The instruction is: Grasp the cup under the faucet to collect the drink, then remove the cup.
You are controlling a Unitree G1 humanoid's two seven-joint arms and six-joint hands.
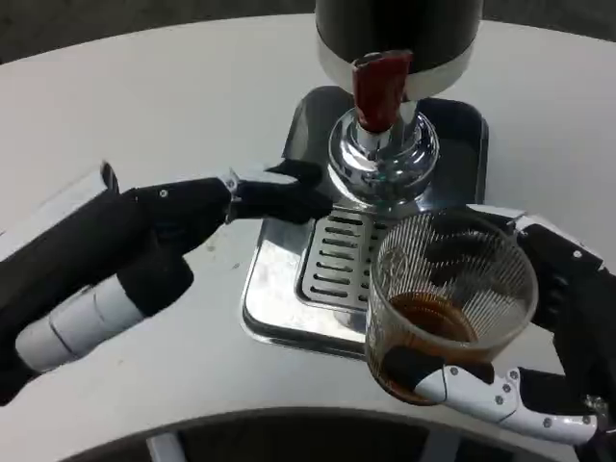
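A clear ribbed cup (pixel 450 289) with brown drink in its bottom is gripped by my right hand (pixel 568 289), fingers wrapped around its base and far side. The cup is held over the front right corner of the steel drip tray (pixel 279 289), forward and to the right of the chrome faucet (pixel 383 159). Above the faucet stands its red lever (pixel 380 85). My left hand (pixel 192 217) reaches in from the left, its dark fingers (pixel 289 197) stretched out to the faucet's left side, at or just short of the chrome. It holds nothing.
The dark drink dispenser (pixel 399 29) stands at the back of the tray, and a slotted grate (pixel 337 255) lies below the faucet. White tabletop (pixel 173 96) spreads to the left and behind. The table's front edge (pixel 289 423) curves close below the cup.
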